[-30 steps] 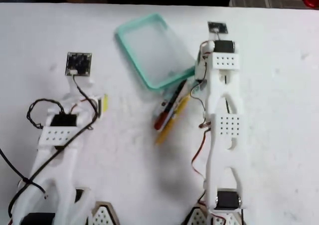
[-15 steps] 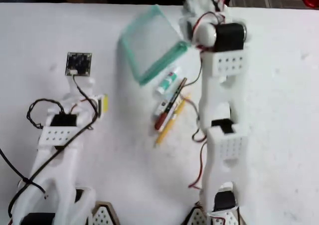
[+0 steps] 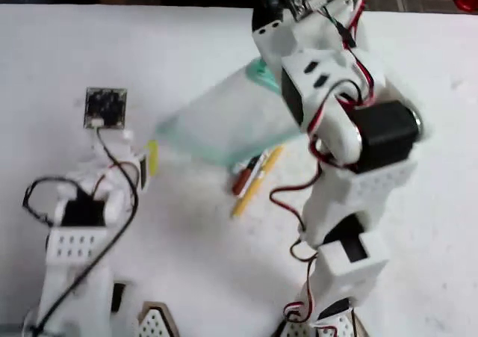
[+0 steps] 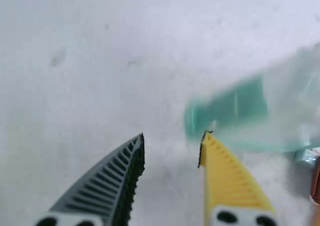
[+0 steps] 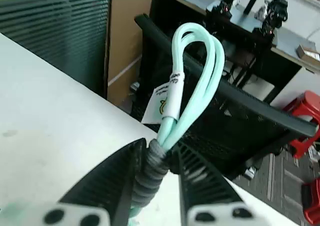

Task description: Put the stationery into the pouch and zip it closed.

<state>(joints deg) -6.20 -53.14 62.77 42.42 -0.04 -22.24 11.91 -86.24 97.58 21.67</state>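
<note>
The clear pouch with mint-green trim hangs tilted above the table. My right gripper is shut on its green loop strap, and the right arm stands raised over the table's middle. On the table under the pouch's near edge lie a red pen, a dark pen and a yellow pencil. My left gripper is open just in front of the pouch's green corner, apart from it. In the high view its yellow finger lies next to the pouch's left end.
The white table has free room at the front centre and to the far left. Behind the table's far edge stand a black mesh rack and red stools.
The right arm has lifted the pouch off the table by its strap and swung it left toward the left gripper. The left arm shifted slightly. The pens stayed put.
</note>
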